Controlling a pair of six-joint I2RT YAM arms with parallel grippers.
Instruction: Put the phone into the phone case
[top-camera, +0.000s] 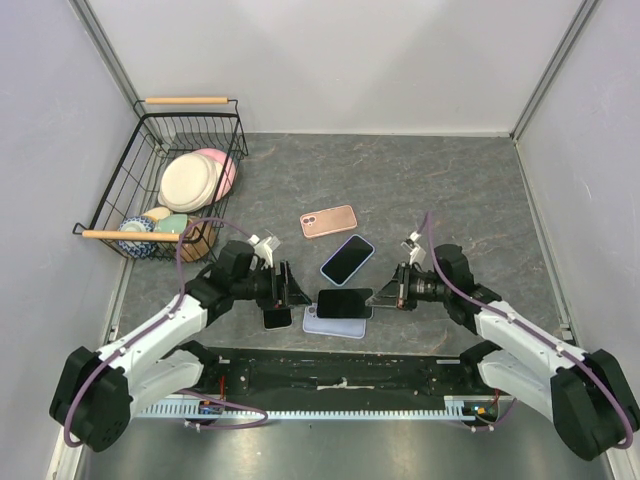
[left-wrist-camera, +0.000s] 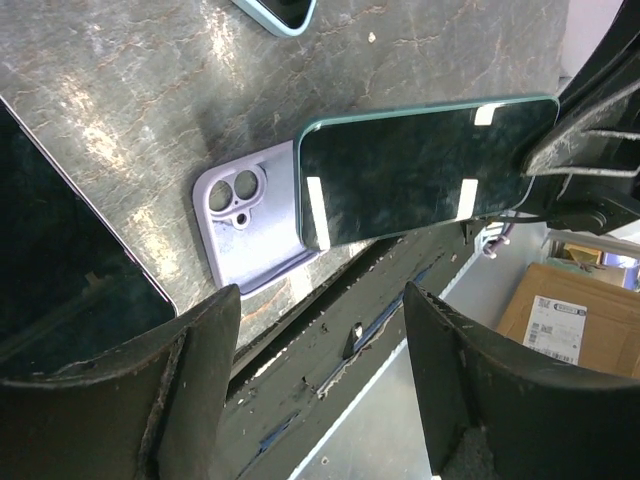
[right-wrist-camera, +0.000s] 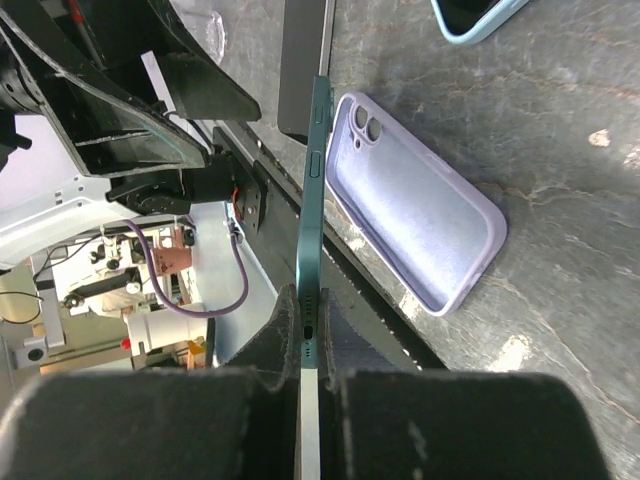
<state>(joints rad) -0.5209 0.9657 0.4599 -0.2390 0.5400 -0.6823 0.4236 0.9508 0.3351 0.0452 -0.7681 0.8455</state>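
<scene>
A dark-screened phone (top-camera: 345, 300) with a teal edge (right-wrist-camera: 318, 190) hangs just above the lilac phone case (top-camera: 325, 325). My right gripper (top-camera: 385, 298) is shut on the phone's right end, its pads (right-wrist-camera: 285, 325) clamping the end with the port. The case (right-wrist-camera: 420, 220) lies open side up on the table, camera cutout (left-wrist-camera: 238, 192) to the left. In the left wrist view the phone (left-wrist-camera: 420, 165) covers the case's right part. My left gripper (top-camera: 290, 290) stands open just left of the phone, and its fingers (left-wrist-camera: 130, 400) hold nothing.
Another dark phone (top-camera: 277, 318) lies under the left gripper. A blue-cased phone (top-camera: 347, 259) and a pink phone (top-camera: 328, 221) lie further back. A wire basket (top-camera: 130, 185) of dishes stands at the left. The table's near edge and a black rail (top-camera: 340, 370) run just in front of the case.
</scene>
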